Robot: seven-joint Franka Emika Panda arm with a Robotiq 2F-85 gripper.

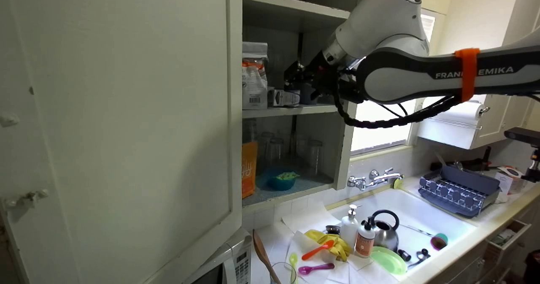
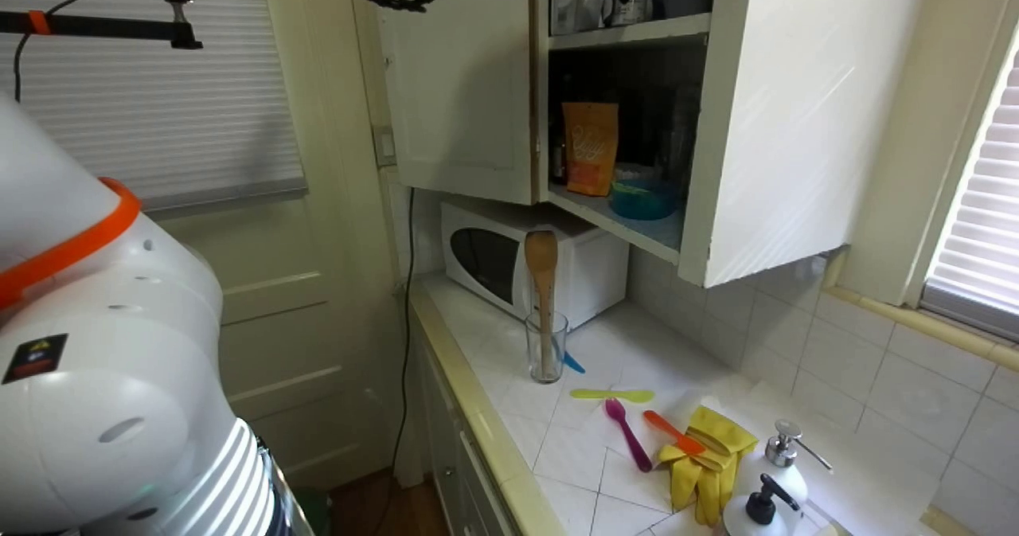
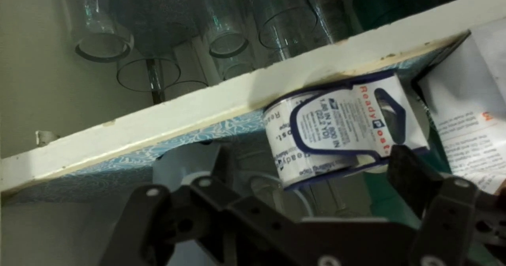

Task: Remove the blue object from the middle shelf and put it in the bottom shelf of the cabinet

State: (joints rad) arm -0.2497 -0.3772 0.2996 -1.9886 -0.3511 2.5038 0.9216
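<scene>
Tape (image 3: 332, 135) — blue-edged, our likeliest blue object — lies on the middle shelf (image 3: 197, 105), by its front edge. Our one gripper (image 3: 312, 155) is spread, pinching nothing; the tape sits ahead, between the fingertips (image 3: 403, 157), its long axis running roughly along that edge, so we judge the jaws must straddle its length. Whether a finger touches it, we cannot tell. We count, beside it, one white bag (image 3: 474, 108) and one blue-grey vessel (image 3: 182, 161); below, on the bottom shelf (image 1: 291, 196), one orange bag (image 2: 591, 150), one bowl (image 2: 645, 201), at least four glasses (image 3: 104, 40); farther down, two pump bottles (image 1: 349, 230), one kettle (image 1: 384, 236).
</scene>
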